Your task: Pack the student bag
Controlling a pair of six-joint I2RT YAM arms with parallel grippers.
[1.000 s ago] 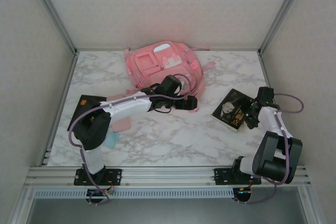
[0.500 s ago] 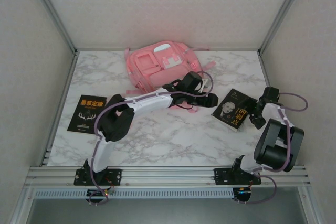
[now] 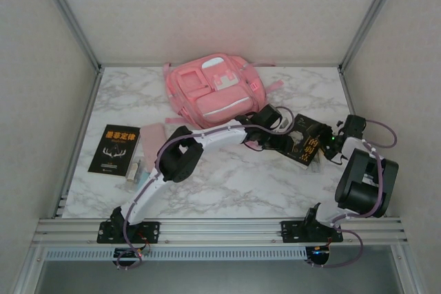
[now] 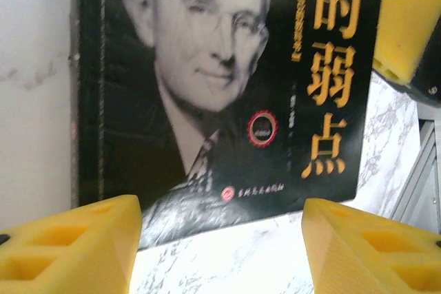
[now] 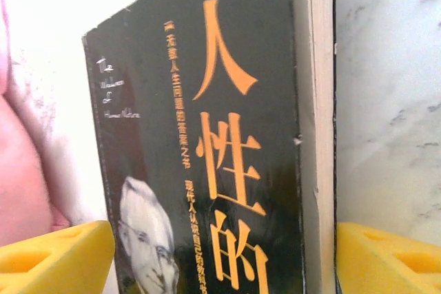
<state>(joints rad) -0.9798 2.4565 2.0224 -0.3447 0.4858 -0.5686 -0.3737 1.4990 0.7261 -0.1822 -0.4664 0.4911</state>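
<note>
The left gripper (image 4: 220,253) has swung across from the student bag (image 3: 213,91) to the book (image 4: 207,67), jaws open. The right gripper (image 5: 224,259) brackets the book; whether it grips cannot be told. Book not yet packed.

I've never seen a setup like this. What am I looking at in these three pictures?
Two robot arms stand mounted on a metal rail along a marble table. The overhead picture shows a pink backpack, a black book with orange title, a small pink pouch and a portrait book that both arms reach toward. The other two pictures come from cameras on the wrists: the yellow blocks are fingers. The left gripper is open at the portrait book's edge; the right gripper straddles it, contact unclear.
</note>
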